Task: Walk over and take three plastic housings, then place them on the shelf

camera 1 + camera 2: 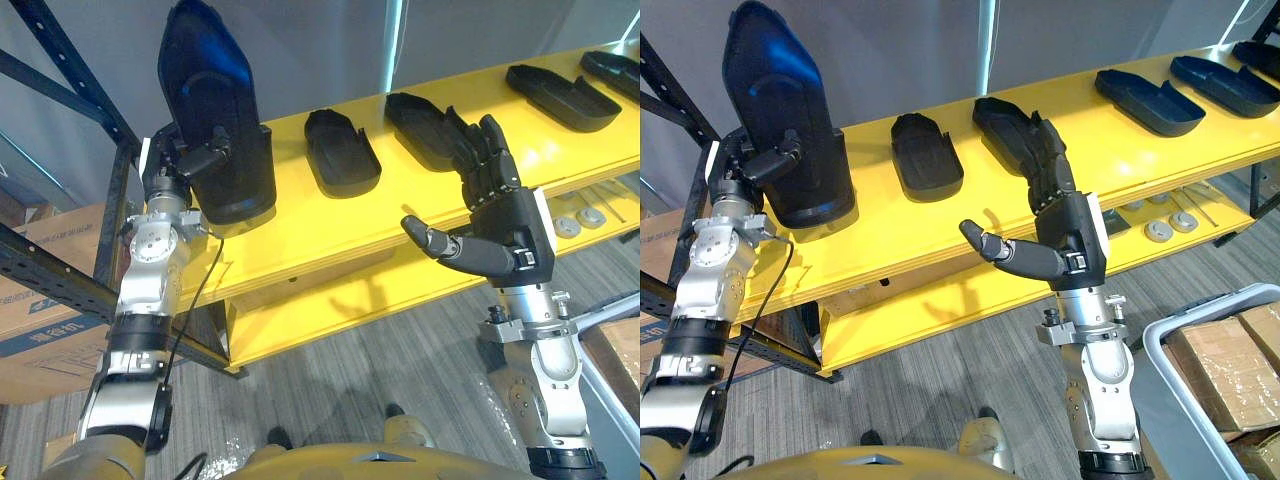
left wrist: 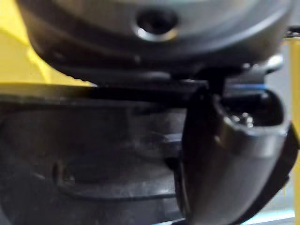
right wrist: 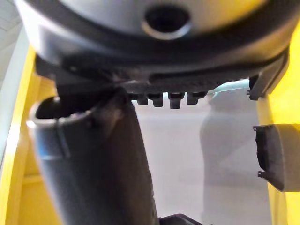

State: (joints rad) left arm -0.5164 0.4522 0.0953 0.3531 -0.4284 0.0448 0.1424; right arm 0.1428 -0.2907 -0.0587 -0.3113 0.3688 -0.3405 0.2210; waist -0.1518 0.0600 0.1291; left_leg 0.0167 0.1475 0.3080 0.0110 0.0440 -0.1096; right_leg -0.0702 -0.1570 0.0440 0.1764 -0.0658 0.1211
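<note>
I am looking down at a long yellow shelf (image 1: 330,225) that runs from lower left to upper right, carried by a dark blue rack frame (image 1: 113,215). A lower shelf (image 1: 330,310), also yellow, sits under it. Grey carpeted floor (image 1: 400,370) lies in front. A cardboard box (image 1: 40,350) stands behind the frame at the left. At the lower right is a grey bin (image 1: 1160,340) with more boxes (image 1: 1225,365) inside.

A tall housing (image 1: 215,110) of black plastic stands upright at the shelf's left end. I cannot tell whether its lower end rests on the shelf. The left robot hand (image 1: 180,160) grips it from the left side, thumb curled across its front.

To its right a second housing (image 1: 342,152) lies flat on the shelf, hollow side up. Next comes a third housing (image 1: 425,130), then two more housings (image 1: 562,95) close together at the far right end.

The right robot hand (image 1: 505,225) hangs in front of the shelf edge, holding nothing, its fingers straight and thumb spread wide. Its fingertips overlap the third housing's right edge.

Two small round discs (image 1: 566,226) lie on the lower shelf, just right of that hand.
</note>
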